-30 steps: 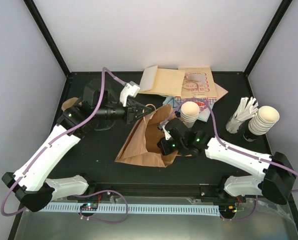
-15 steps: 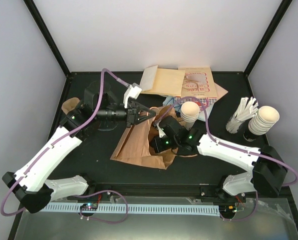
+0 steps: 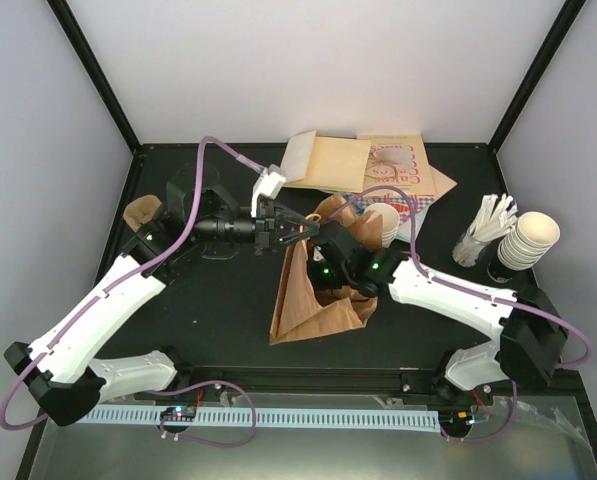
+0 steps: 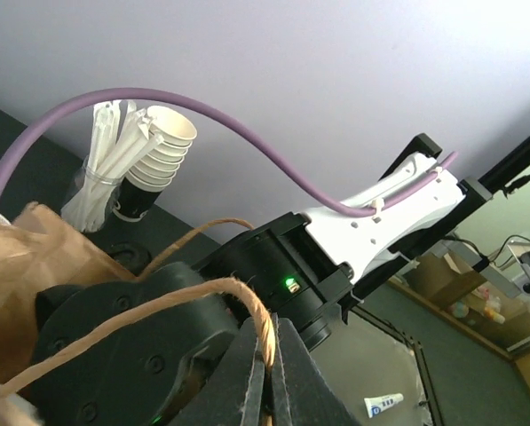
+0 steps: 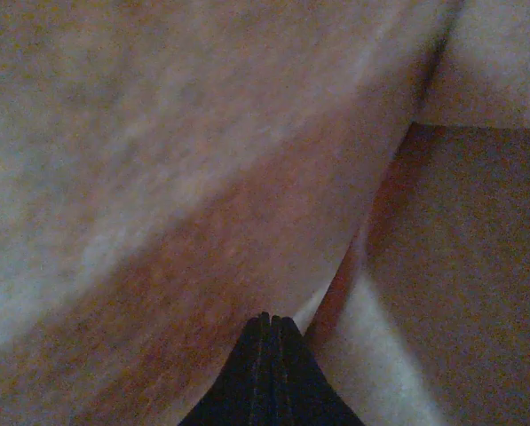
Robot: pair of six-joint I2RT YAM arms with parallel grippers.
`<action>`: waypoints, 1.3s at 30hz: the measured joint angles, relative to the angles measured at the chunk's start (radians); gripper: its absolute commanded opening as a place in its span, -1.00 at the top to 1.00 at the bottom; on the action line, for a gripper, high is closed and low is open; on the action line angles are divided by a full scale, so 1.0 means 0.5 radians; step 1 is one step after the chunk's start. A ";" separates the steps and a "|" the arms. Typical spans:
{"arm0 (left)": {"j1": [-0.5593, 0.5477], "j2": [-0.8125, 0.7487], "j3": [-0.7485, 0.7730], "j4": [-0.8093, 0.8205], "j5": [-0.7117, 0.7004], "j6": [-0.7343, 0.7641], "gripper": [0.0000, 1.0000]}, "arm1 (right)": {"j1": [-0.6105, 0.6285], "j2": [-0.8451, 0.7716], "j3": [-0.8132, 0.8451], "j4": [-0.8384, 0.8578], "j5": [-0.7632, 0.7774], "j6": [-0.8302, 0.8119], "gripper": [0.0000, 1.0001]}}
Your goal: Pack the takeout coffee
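Observation:
A brown paper bag (image 3: 313, 295) stands tilted at the table's middle. My left gripper (image 3: 303, 229) is shut on its twine handle (image 4: 263, 330), and the jaws (image 4: 269, 333) pinch the cord near the bag's top. My right gripper (image 3: 321, 268) reaches into the bag's mouth. In the right wrist view its jaws (image 5: 269, 319) are shut with nothing between them, and blurred brown paper (image 5: 202, 177) fills the view. The takeout coffee is hidden or out of view. A short nested stack of cream cups (image 3: 383, 222) stands just behind the bag.
Flat paper bags (image 3: 328, 160) and a pink printed one (image 3: 398, 168) lie at the back. At the right stand a holder of white stirrers (image 3: 485, 232) and a taller cup stack (image 3: 531, 240). A crumpled brown piece (image 3: 138, 212) lies at the left.
The left gripper has drawn the handle to the right, and the bag has risen from lying spread to standing narrower. The right gripper has pushed up and left, further into the bag.

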 measured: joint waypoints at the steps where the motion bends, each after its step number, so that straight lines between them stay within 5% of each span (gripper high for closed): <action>1: 0.000 0.000 0.001 0.012 0.002 0.000 0.97 | 0.000 0.021 0.023 -0.013 -0.001 0.013 0.98; 39: -0.001 0.006 0.433 -0.358 -0.172 0.230 0.97 | 0.119 0.220 0.241 -0.793 0.947 0.140 0.98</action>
